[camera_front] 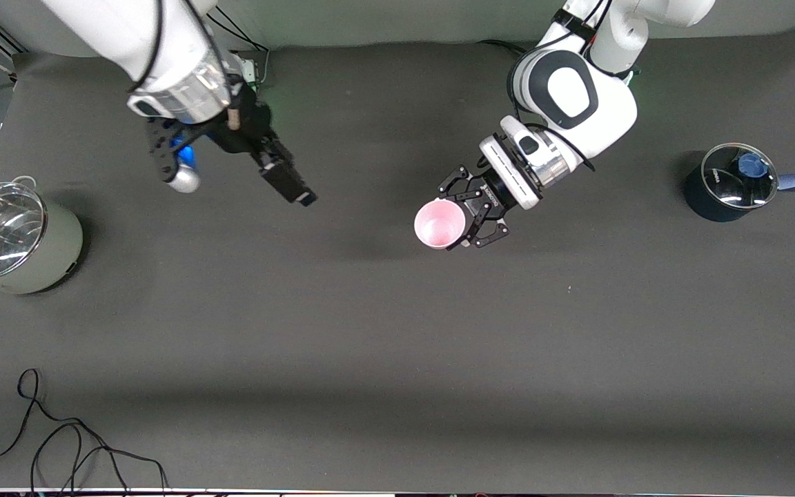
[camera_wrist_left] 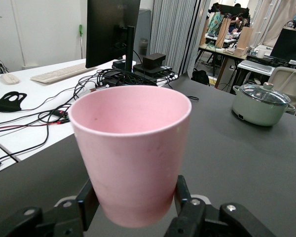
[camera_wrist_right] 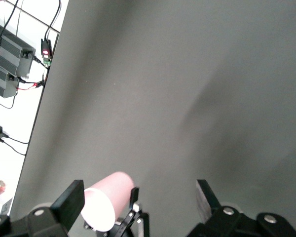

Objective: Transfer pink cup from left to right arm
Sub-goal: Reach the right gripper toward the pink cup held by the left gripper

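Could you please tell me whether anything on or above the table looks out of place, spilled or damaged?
Nothing stands out. The pink cup is intact and looks empty, clamped in the left gripper above the table's middle. The right gripper hangs open nearby. Both lidded pots stand upright.

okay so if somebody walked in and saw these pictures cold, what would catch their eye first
First, the small pale pink plastic cup, held in the air over the middle of the dark grey table by the left gripper, shut on its lower wall. Next, the right gripper, open over the table toward the right arm's end. Then two lidded pots: a pale green one at the right arm's end, a dark blue one at the left arm's.
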`<state>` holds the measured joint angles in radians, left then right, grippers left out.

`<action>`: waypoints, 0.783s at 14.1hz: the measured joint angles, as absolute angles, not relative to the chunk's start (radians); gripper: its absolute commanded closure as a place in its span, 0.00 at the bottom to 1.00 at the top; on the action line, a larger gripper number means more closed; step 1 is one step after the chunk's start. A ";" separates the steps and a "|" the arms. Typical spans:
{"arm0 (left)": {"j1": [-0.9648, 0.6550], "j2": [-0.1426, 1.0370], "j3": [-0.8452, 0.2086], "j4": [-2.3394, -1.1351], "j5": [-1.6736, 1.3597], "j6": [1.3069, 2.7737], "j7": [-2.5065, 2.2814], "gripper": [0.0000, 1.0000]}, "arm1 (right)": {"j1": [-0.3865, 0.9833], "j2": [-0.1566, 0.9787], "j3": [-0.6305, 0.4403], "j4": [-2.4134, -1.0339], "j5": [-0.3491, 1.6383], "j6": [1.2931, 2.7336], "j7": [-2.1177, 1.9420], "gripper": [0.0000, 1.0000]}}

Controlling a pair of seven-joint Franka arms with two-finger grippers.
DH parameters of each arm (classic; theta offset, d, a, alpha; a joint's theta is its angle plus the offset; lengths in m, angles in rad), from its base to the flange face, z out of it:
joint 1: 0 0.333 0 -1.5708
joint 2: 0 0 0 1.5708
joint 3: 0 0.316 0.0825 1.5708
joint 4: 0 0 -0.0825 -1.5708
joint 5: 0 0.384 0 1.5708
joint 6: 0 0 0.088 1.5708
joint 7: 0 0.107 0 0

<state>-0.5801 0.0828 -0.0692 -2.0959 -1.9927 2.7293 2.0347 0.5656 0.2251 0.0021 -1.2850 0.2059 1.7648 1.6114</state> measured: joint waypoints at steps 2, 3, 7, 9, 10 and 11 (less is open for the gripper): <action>-0.580 0.082 -0.069 -2.095 -1.993 2.730 2.035 0.44 | 0.609 0.275 0.002 -1.230 0.206 1.765 1.630 0.00; -0.580 0.082 -0.069 -2.095 -1.993 2.730 2.035 0.44 | 0.631 0.292 0.002 -1.215 0.206 1.765 1.631 0.00; -0.581 0.082 -0.069 -2.095 -1.994 2.732 2.035 0.44 | 0.706 0.361 0.002 -1.174 0.201 1.765 1.634 0.00; -0.581 0.082 -0.069 -2.095 -1.995 2.733 2.035 0.44 | 0.729 0.410 0.001 -1.138 0.187 1.766 1.634 0.00; -0.581 0.082 -0.069 -2.095 -1.995 2.733 2.035 0.44 | 0.738 0.436 0.001 -1.121 0.182 1.771 1.634 0.00; -0.581 0.082 -0.069 -2.095 -1.995 2.734 2.035 0.44 | 0.746 0.460 0.001 -1.108 0.172 1.780 1.634 0.00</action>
<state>-0.5806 0.0821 -0.0695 -2.0949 -1.9949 2.7337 2.0346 0.7460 0.4604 0.0013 -1.1076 0.1723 1.7800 1.6339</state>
